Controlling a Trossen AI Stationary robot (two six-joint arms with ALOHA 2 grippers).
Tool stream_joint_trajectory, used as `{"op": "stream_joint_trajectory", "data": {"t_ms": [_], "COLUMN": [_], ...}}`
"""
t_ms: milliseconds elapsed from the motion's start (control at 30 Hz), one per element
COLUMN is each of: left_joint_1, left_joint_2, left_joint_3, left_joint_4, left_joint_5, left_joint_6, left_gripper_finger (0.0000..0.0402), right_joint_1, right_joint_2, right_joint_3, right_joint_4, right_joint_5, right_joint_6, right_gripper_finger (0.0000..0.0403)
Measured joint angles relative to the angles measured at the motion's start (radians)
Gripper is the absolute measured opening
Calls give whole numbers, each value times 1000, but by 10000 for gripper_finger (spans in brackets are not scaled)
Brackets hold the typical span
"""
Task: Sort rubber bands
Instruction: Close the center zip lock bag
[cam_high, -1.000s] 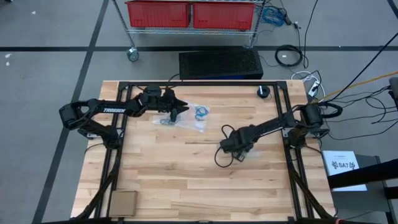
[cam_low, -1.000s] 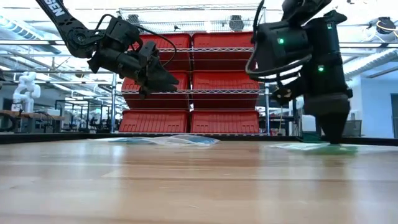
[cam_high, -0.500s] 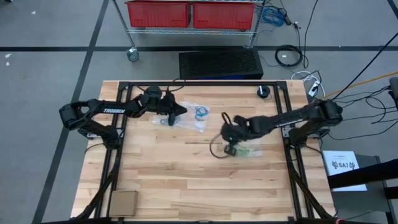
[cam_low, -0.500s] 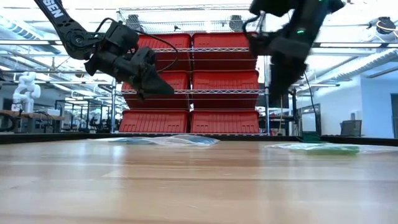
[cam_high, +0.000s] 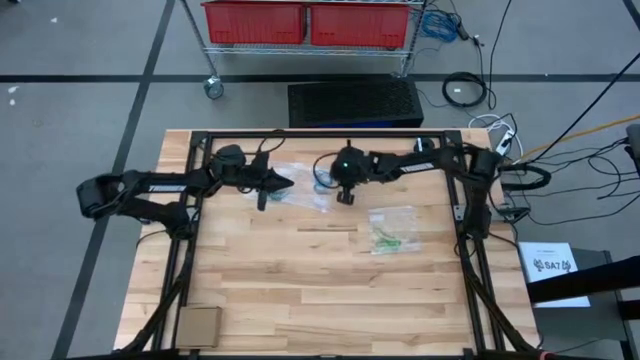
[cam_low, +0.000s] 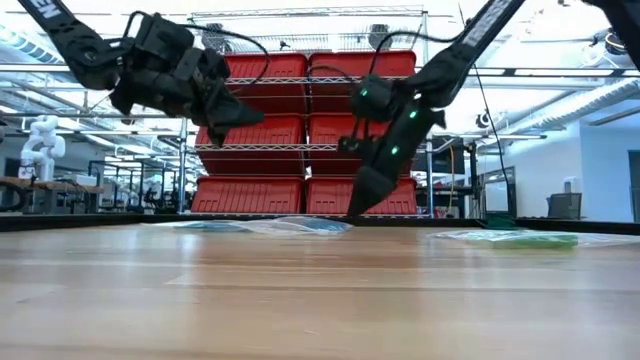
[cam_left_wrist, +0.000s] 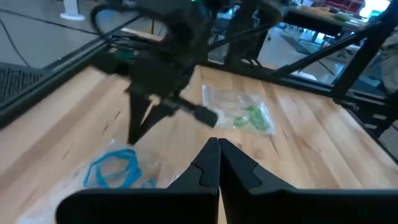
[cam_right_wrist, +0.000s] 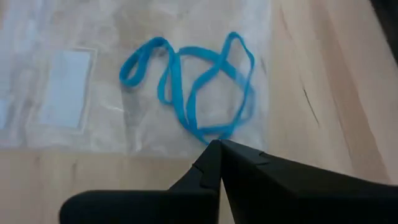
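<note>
You have a pale wooden butcher-block table (cam_high: 300, 290) with a black metal frame round its edges. Two clear plastic bags lie flat on it — one toward the far side holding blue rubber bands (cam_right_wrist: 193, 87), one nearer the right holding green rubber bands (cam_high: 392, 238). A small brown cardboard square (cam_high: 198, 324) sits at the near left corner — a round black knob (cam_high: 424, 148) at the far right.

White sheet (cam_high: 553, 266) beside table: "SA7"; else nothing legible.

Wooden surface (cam_high: 300, 280) carries two clear plastic bags (cam_high: 392, 228), apart. Cardboard box (cam_high: 198, 325) at near-left corner. Black case (cam_high: 355, 102) on floor behind; red bins (cam_high: 306, 22) on wire rack.
</note>
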Motion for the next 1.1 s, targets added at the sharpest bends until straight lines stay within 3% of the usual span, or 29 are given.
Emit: {"op": "stream_joint_trajectory", "data": {"t_ms": [167, 367, 500, 600, 700, 800, 1100], "left_joint_1": [-12, -26, -28, -33, -49, -72, -170], "left_joint_2": [-7, -6, -6, -6, -6, -6, -38], "left_joint_3": [0, -1, -1, -1, -1, -1, -1], "left_joint_4": [-14, -21, -17, -17, -13, -13, 8], "left_joint_5": [-12, -21, -24, -24, -21, -16, -16], "left_joint_6": [-4, -9, -9, -9, -9, -8, 53], "left_gripper_finger": [2, 1, 1, 1, 0, 0, 0], "right_joint_1": [-3, 92, 202, 271, 299, 308, 270], "right_joint_2": [58, 44, 37, 19, -47, -75, 49], "right_joint_3": [66, 71, 65, 58, 64, 63, 68], "right_joint_4": [-119, -363, -288, -179, -87, -32, 239], "right_joint_5": [-49, -215, -360, -383, -333, -211, -218], "right_joint_6": [77, 453, 703, 760, 689, 540, 112], "right_gripper_finger": [0, 0, 0, 0, 0, 0, 0]}}
